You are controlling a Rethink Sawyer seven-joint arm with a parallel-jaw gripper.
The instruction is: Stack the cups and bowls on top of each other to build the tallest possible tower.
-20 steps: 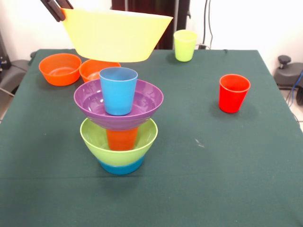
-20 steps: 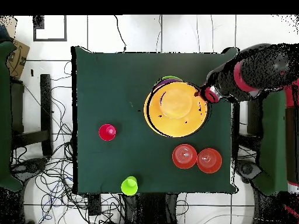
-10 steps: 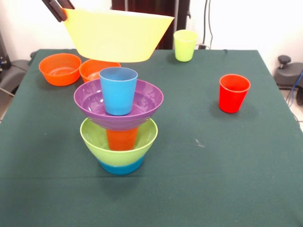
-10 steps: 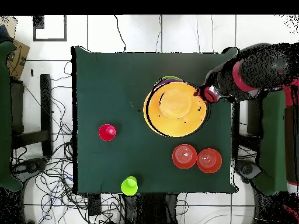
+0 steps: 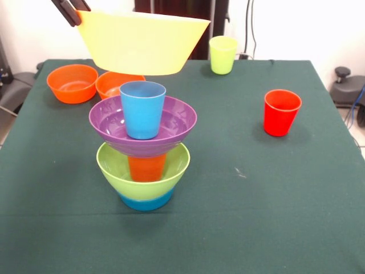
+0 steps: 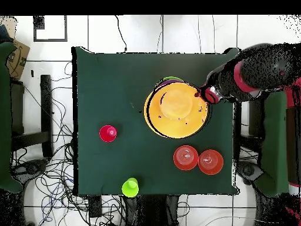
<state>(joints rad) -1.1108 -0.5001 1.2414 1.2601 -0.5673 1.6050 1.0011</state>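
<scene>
The tower (image 5: 144, 151) stands near the front left: a small blue bowl (image 5: 146, 201) at the bottom, a lime green bowl (image 5: 142, 171), an orange cup (image 5: 146, 168), a purple bowl (image 5: 142, 127) and a light blue cup (image 5: 142, 108) on top. My gripper (image 5: 71, 11) is shut on the left rim of the large yellow bowl (image 5: 141, 42), which hangs in the air above the tower. Seen from overhead, the yellow bowl (image 6: 176, 109) covers most of the tower, with my gripper (image 6: 208, 94) at its right rim.
Two small orange bowls (image 5: 72, 83) (image 5: 118, 83) sit at the back left. A yellow-green cup (image 5: 222, 54) stands at the back and a red cup (image 5: 282, 112) to the right. The dark green table cloth (image 5: 256, 188) drops off at the front edge.
The yellow bowl and my gripper have stayed still; the tower and the loose cups and bowls have not moved.
</scene>
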